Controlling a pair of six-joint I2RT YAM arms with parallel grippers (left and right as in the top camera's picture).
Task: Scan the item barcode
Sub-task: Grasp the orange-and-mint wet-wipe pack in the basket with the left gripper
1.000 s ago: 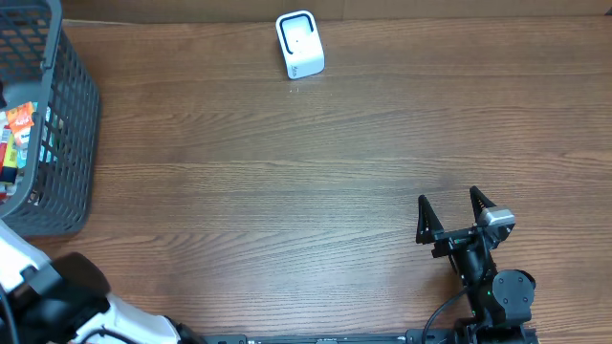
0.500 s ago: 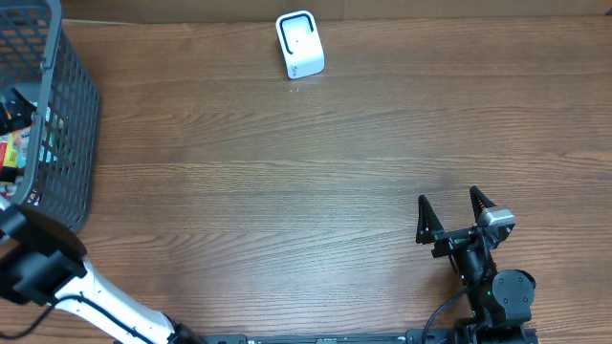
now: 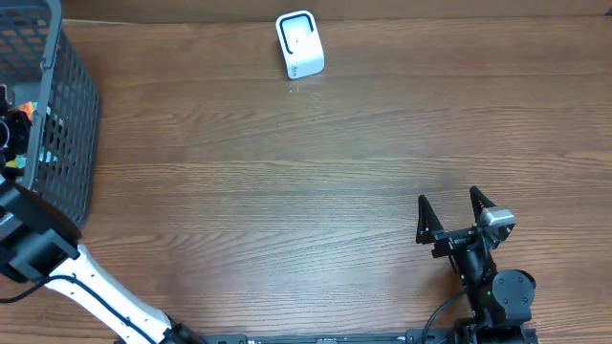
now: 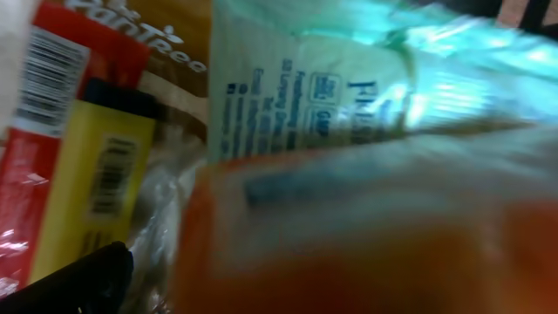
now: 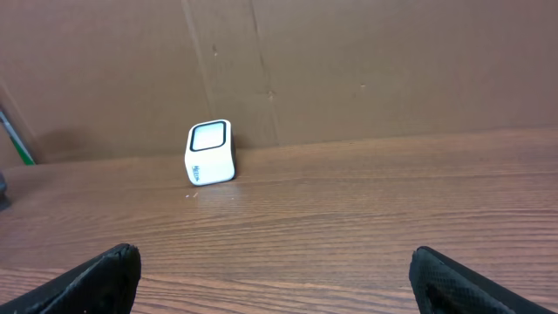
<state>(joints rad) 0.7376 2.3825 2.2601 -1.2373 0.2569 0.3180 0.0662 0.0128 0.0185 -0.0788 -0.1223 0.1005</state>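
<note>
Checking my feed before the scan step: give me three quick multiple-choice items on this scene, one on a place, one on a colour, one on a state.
1. Where does the scanner stand?
A) at the far edge of the table
B) at its near edge
C) at its left edge

2. What colour is the scanner?
A) black
B) white
C) yellow

3. How is the right pincer?
A) shut on the scanner
B) shut on a packet
C) open and empty

Key:
1 A: the overhead view shows it by the far edge, near the middle.
2 B: its shell is white in both the overhead and right wrist views.
3 C: its jaws stand apart with nothing between them.
</note>
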